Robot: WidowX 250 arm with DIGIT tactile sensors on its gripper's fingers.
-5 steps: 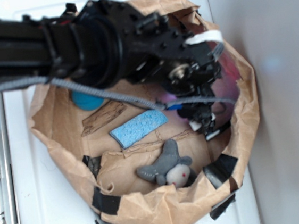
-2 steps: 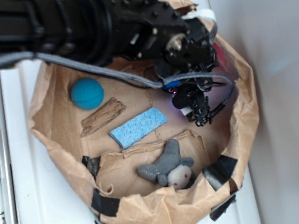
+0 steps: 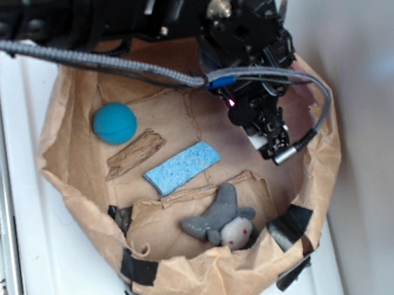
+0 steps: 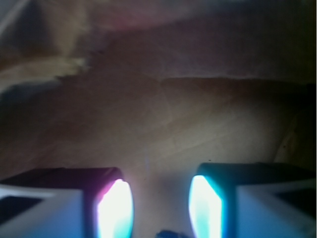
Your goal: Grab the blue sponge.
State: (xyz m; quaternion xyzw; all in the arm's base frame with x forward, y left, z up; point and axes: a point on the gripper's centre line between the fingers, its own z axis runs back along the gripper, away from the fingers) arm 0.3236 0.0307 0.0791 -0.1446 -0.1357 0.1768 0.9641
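Note:
The blue sponge [image 3: 182, 167], a flat light-blue speckled slab, lies tilted on the floor of a brown paper bag [image 3: 58, 169]. My gripper [image 3: 273, 143] hangs over the bag's right side, well to the right of the sponge and apart from it. In the wrist view the gripper [image 4: 161, 206] is open, its two glowing pads spread with only bare brown paper between them. The sponge does not show in the wrist view.
A round teal ball [image 3: 115, 123] sits at the bag's upper left. A strip of bark-like wood [image 3: 135, 152] lies just above the sponge. A grey plush toy [image 3: 222, 221] lies below it. Black tape patches [image 3: 289, 224] hold the bag's crumpled rim.
The arm has pulled upward in the exterior view, uncovering the teal ball. The gripper head has swung higher and turned, its tip now pointing down over the bag's right side. The sponge has not moved.

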